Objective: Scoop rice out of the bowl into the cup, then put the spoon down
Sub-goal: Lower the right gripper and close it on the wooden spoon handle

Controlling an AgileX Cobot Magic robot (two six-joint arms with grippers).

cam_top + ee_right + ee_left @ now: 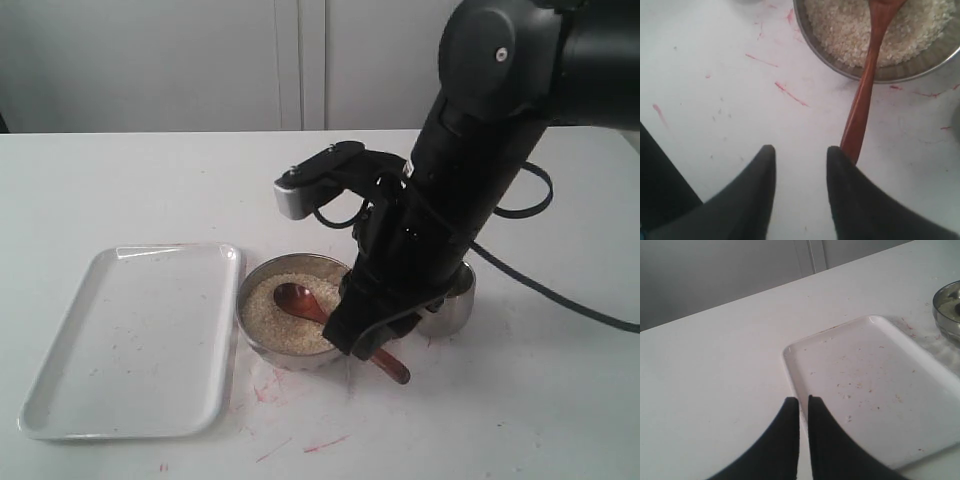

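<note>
The steel bowl holds off-white rice. The reddish-brown spoon lies with its oval end on the rice, and its handle runs over the rim and out above the table. My right gripper hangs low over the handle's end, open. In the right wrist view the gripper has bare table between its fingers, and the spoon ends behind one fingertip, outside the gap, below the bowl of rice. The cup stands right of the bowl, mostly hidden by the arm. My left gripper is partly open above the tray's edge.
A white rectangular tray lies left of the bowl, dotted with a few stray grains. Red marks streak the table in front of the bowl. The right arm's black cable hangs above the table at the right.
</note>
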